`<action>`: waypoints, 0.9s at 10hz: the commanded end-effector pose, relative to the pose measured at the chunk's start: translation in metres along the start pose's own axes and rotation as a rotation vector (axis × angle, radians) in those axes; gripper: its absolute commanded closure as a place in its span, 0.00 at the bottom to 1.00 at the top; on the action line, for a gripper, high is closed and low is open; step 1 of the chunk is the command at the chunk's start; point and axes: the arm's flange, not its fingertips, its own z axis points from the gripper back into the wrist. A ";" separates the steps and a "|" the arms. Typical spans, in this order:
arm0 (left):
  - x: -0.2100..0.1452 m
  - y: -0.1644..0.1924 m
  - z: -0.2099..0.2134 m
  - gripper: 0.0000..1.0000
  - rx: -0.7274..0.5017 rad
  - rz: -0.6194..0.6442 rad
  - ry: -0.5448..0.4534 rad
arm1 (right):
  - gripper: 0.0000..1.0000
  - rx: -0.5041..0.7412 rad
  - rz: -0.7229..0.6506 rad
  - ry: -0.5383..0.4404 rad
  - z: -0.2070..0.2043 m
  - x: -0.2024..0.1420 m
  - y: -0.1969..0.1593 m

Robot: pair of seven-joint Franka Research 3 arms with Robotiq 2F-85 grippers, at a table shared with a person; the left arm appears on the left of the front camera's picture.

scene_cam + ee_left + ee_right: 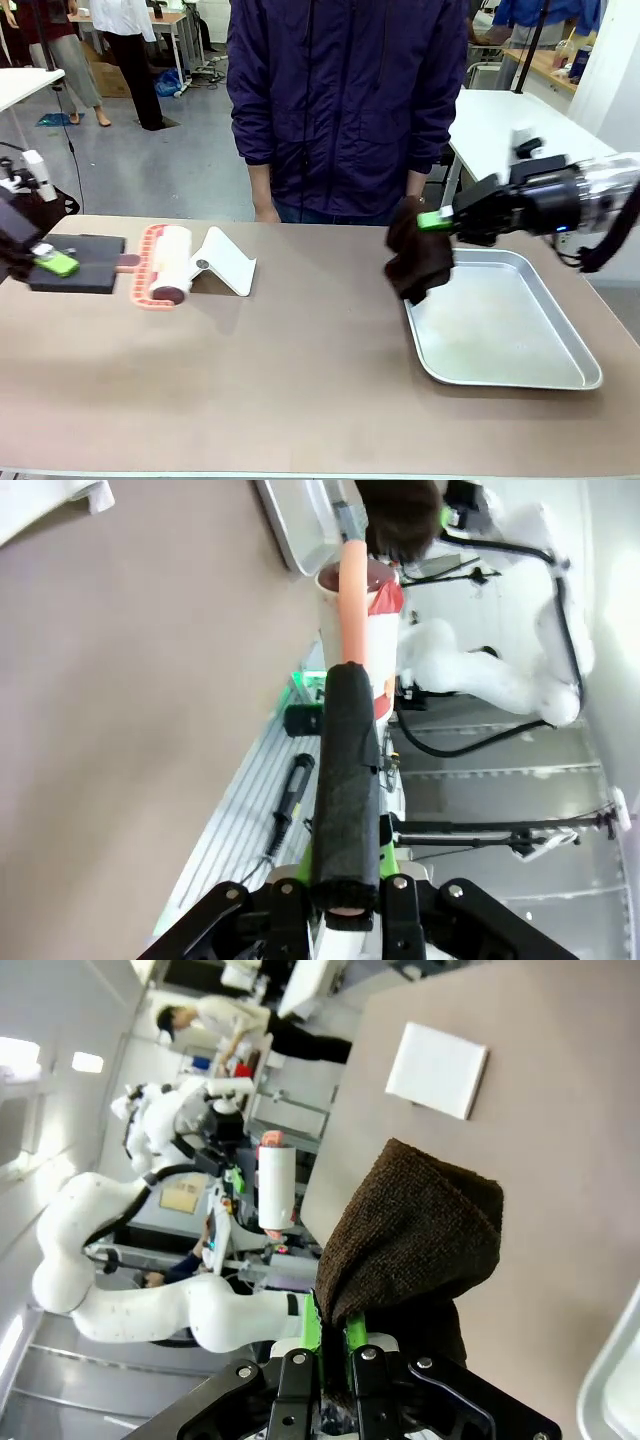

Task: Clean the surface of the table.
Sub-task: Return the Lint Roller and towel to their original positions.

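The brownish table (300,390) spans the front view. At its left edge my left gripper (50,262) is shut on the black foam handle (345,780) of a lint roller (168,262), whose white roll sits in a pink frame well above the table top. My right gripper (436,220) is shut on a dark brown cloth (418,262) that hangs over the left rim of the metal tray. In the right wrist view the cloth (415,1240) bunches up between my fingers, above the table (560,1160).
A shiny metal tray (560,375) lies at the right of the table. A white angled stand (228,262) rests beside the roller. A person in a dark jacket (345,100) stands at the far edge, hands down near the table.
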 end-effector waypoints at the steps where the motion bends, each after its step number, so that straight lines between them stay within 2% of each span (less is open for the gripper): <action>1: 0.032 -0.010 -0.023 0.78 0.084 0.033 -0.002 | 0.89 -0.045 -0.009 0.001 -0.045 -0.001 -0.010; 3: 0.084 -0.010 -0.042 0.78 0.183 0.091 -0.028 | 0.89 -0.070 0.002 0.013 -0.083 0.010 -0.029; 5: 0.116 -0.008 -0.058 0.78 0.200 0.132 -0.016 | 0.89 -0.066 -0.019 -0.031 -0.094 0.021 -0.044; 6: 0.085 -0.011 -0.050 0.78 0.193 0.065 -0.018 | 0.89 -0.094 -0.030 0.054 -0.082 0.021 -0.049; 7: 0.085 -0.011 -0.050 0.78 0.193 0.065 -0.018 | 0.89 -0.099 -0.033 0.036 -0.086 0.004 -0.041; 9: 0.085 -0.011 -0.050 0.78 0.193 0.065 -0.018 | 0.89 -0.099 -0.033 0.036 -0.086 0.004 -0.041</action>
